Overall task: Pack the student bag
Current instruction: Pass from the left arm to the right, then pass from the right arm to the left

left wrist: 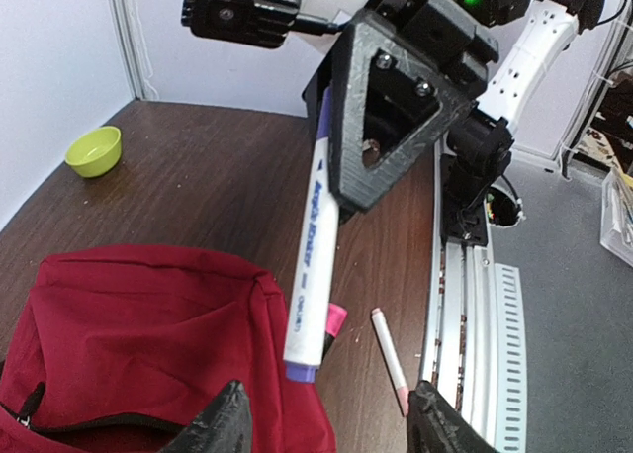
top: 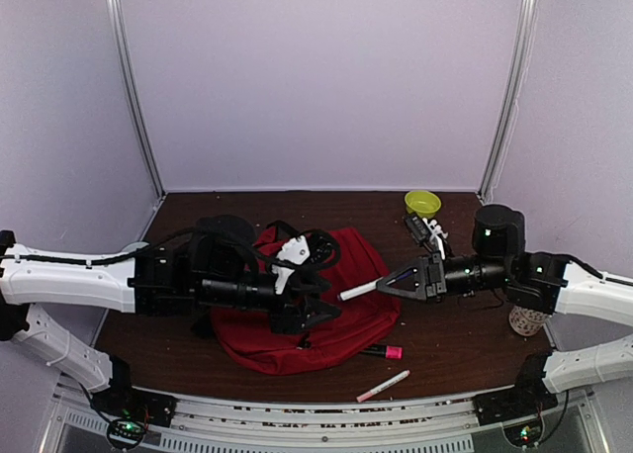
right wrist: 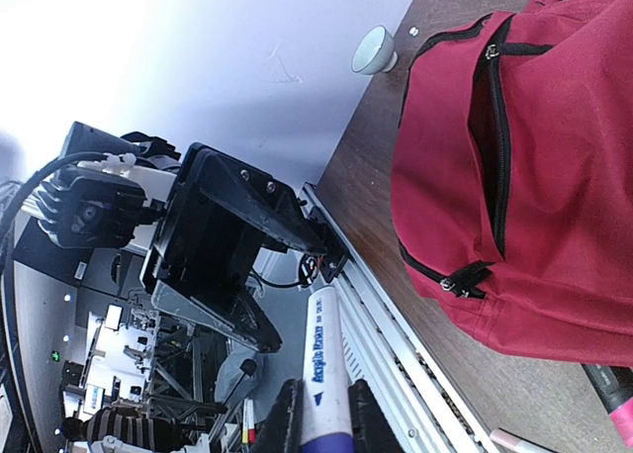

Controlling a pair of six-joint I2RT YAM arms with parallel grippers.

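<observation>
Your student bag (top: 287, 329) lies flat on the brown table (top: 450, 349) at the centre of the overhead view, with its black straps bunched at its upper edge. Your left gripper (top: 329, 311) hangs over the bag's right half, pointing right. In the left wrist view its fingers (left wrist: 229, 425) are spread wide at the bottom of the frame, with nothing between them.

Your right gripper (top: 388, 283) faces it from the right of centre. Its fingers (right wrist: 285, 413) are pinched on a white marker (top: 359, 291) with a purple end. The marker's free tip reaches left toward the other gripper, above the bag's right edge.

Below the bag's lower right corner, a dark marker with a pink cap (top: 384, 352) lies on the table just beside the fabric. A slim white and pink pen (top: 383, 385) lies lower still, near the front edge. A yellow-green bowl (top: 422, 203) stands at the back of the table, upper right of the bag and well apart from it.
</observation>
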